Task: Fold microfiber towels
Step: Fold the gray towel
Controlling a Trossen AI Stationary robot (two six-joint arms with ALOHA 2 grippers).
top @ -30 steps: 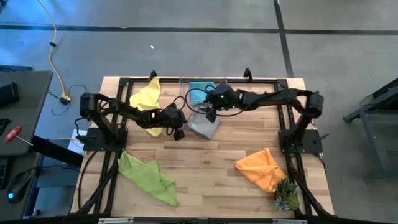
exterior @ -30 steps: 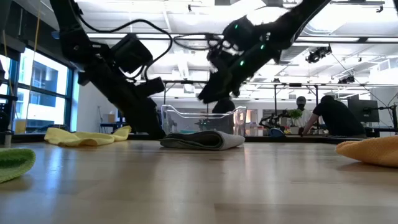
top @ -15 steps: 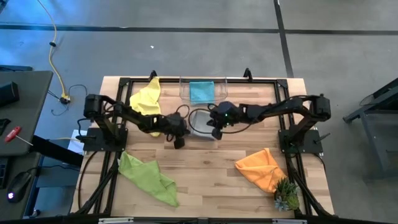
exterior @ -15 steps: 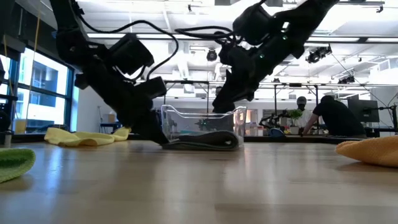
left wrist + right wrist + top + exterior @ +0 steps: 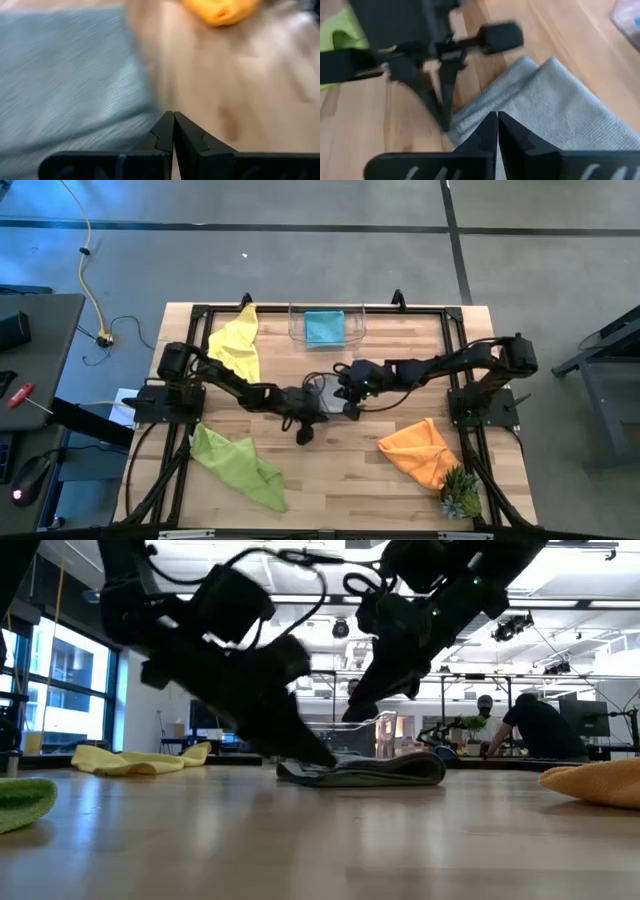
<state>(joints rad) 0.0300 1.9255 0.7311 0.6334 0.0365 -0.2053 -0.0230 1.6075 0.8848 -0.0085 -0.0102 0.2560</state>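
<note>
Grey towel at table centre, both grippers closed, the right one above it.

The grey towel (image 5: 327,392) lay folded mid-table, its long axis running left to right. The left gripper (image 5: 312,408), fingers shut, met its left edge; the right gripper (image 5: 350,402), fingers shut, hovered over its right part. Neither visibly pinched cloth. Both arms stood equally near.

We see bright ceiling lights (image 5: 300,585) glowing white in the low view; the arms look dark against them; both wrist views are smeared and blurry.
</note>
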